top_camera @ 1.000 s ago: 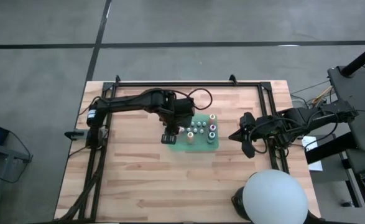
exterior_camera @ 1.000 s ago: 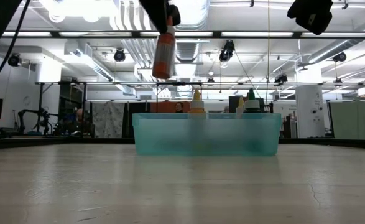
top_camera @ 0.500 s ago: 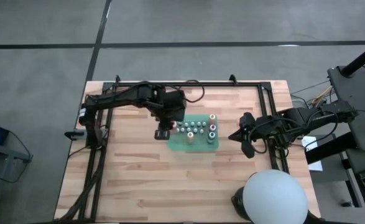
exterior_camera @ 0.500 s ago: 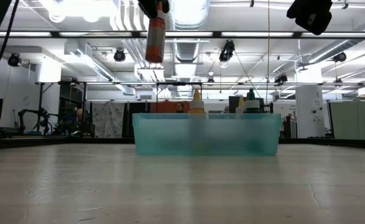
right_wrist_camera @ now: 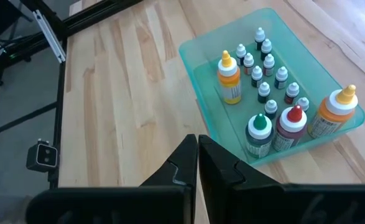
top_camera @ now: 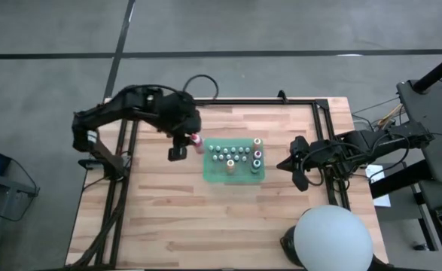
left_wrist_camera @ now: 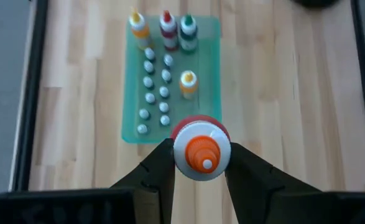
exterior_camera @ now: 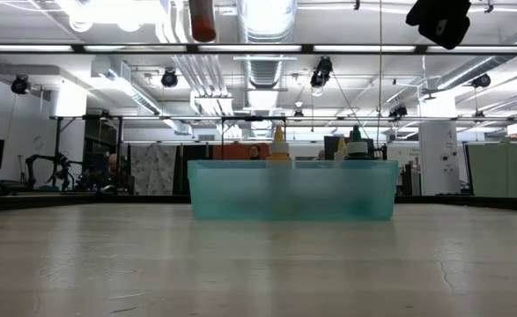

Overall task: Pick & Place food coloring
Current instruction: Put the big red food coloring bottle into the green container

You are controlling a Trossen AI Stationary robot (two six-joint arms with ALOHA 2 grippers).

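The left hand (left_wrist_camera: 201, 163) gripped a red bottle (left_wrist_camera: 201, 149) left of the tray (top_camera: 208, 172); it needed a level, gentle lowering onto bare worktop (top_camera: 160, 218).

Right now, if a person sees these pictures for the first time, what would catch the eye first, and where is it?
First, the left gripper, raised above the table left of the green tray, shut on an orange-tipped bottle. Next, the tray itself in the middle of the table, holding rows of tiny pale-capped bottles and four taller ones. The right gripper waits shut at the table's right edge.
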